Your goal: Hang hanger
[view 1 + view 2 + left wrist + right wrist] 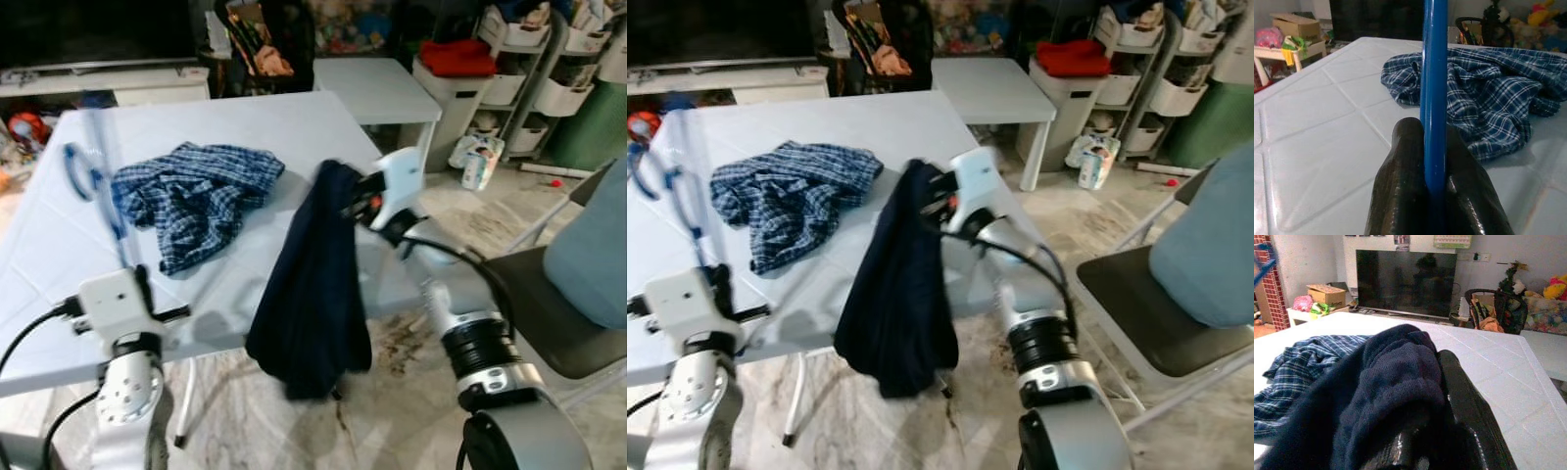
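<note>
Left eye view: the left gripper (147,294) stands at the near edge of the white table (294,127), with the blue hanger (98,186) rising from it, blurred and faint. The right gripper (351,201) holds a dark navy garment (313,294), which hangs past the table edge toward the floor. Its fingertips are buried in the cloth. A blue plaid shirt (191,196) lies crumpled on the tabletop between the two arms.

Right eye view: same layout; a grey chair (1146,323) stands to the robot's right.

Left wrist view: both black fingers (1405,196) are pressed together on the hanger's blue rod (1434,73). The rod's upper end is cut off.

Right wrist view: the navy garment (1381,396) drapes over the fingers, one finger (1469,401) partly exposed, clamped on cloth.
</note>
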Controlling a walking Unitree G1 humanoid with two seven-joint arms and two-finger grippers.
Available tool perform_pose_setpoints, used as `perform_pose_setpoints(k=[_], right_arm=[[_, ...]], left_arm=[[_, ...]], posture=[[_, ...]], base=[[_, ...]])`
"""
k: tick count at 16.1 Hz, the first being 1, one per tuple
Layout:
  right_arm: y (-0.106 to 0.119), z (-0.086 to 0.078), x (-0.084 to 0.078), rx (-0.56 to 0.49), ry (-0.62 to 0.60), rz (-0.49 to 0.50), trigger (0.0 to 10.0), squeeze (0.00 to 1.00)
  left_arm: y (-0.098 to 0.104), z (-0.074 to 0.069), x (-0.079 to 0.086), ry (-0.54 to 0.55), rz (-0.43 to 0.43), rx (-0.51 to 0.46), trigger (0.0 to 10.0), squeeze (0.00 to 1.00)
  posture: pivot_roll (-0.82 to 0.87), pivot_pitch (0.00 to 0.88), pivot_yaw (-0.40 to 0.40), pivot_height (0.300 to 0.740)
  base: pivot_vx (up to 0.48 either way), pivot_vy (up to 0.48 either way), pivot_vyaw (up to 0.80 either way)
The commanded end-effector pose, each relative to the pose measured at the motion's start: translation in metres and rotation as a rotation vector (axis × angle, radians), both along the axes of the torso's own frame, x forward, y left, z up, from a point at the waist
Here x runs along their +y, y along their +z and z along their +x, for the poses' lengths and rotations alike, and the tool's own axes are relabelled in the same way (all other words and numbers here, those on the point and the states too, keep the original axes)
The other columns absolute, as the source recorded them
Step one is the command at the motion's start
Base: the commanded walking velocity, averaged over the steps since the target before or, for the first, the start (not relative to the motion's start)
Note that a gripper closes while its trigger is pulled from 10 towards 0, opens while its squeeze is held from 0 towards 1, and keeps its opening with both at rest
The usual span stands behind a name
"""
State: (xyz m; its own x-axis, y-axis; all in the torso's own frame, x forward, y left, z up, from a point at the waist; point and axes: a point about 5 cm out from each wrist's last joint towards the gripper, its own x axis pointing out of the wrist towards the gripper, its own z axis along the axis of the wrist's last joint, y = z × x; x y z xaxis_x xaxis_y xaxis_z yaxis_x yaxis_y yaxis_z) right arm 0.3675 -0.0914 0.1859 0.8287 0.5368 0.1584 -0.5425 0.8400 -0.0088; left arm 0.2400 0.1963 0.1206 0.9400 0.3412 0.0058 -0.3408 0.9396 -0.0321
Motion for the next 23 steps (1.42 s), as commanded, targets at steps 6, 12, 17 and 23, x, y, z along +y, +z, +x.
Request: perform_pose_setpoints(k=[6, 12, 17, 23], right_arm=[[0.028, 0.005, 0.016, -0.09, 0.027, 0.039, 10.0, 0.0], [0.031, 0.007, 0.018, -0.086, 0.022, 0.067, 10.0, 0.0], [0.031, 0.008, 0.015, -0.089, 0.012, 0.067, 10.0, 0.0], [0.051, 0.021, 0.029, -0.076, 0.047, 0.076, 10.0, 0.0]], left_arm=[[-0.003, -0.002, 0.007, 0.049, 0.009, 0.021, 10.0, 0.0], [0.0, -0.002, 0.003, 0.006, 0.002, -0.01, 10.0, 0.0], [-0.001, -0.003, 0.002, 0.001, -0.009, -0.014, 10.0, 0.0], [-0.004, -0.001, -0.002, 0.014, -0.024, 0.005, 10.0, 0.0]], posture=[[0.06, 0.0, -0.052, 0.74], [0.06, 0.0, -0.056, 0.74], [0.06, 0.0, -0.057, 0.74], [0.05, 0.0, -0.07, 0.74]], base=[[0.0, 0.0, 0.79], [0.0, 0.0, 0.11], [0.15, 0.0, 0.0], [0.0, 0.0, 0.0]])
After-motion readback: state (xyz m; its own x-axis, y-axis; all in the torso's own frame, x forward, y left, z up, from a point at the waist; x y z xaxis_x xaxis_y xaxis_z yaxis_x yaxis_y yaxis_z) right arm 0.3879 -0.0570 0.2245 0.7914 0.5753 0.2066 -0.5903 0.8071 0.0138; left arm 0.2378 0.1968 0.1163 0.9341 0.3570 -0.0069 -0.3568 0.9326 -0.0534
